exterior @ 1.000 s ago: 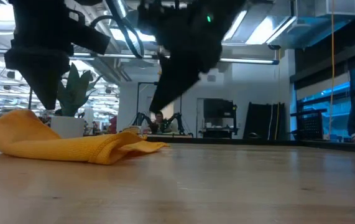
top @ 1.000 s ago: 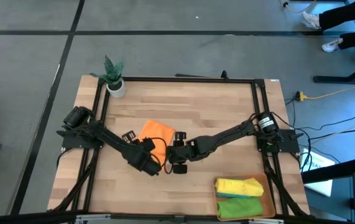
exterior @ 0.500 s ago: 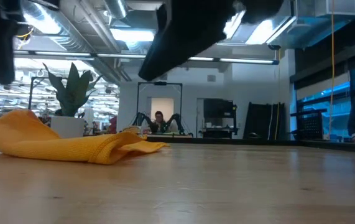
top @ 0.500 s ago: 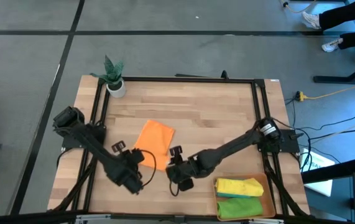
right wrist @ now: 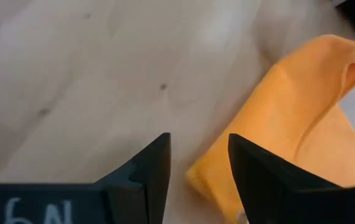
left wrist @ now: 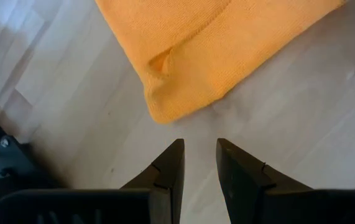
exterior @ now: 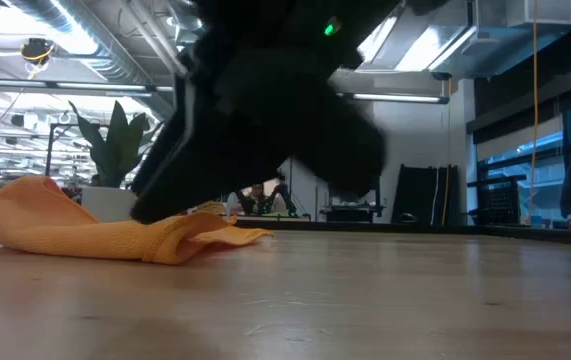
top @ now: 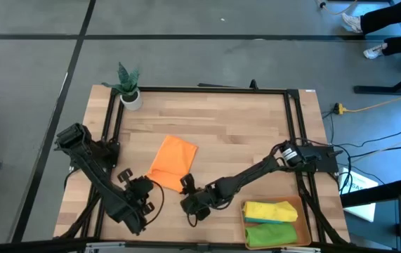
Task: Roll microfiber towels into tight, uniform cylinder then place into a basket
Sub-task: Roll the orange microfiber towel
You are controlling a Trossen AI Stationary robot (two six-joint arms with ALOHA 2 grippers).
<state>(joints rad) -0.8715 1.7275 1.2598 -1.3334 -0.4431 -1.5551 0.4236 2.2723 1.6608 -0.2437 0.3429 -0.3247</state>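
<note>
Both grippers, left (top: 146,195) and right (top: 187,195), are hovering slightly parted, empty, flanking the folded orange towel's (top: 172,156) lower edge, apparently lining up to roll it.

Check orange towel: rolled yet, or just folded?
Folded, not rolled. The orange towel lies flat on the table with layered edges, outside the basket; both grippers are off it.

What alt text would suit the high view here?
Folded orange towel lies mid-table; the left gripper and right gripper, both empty, sit just short of its near edge. Yellow towel and green towel fill the basket.
</note>
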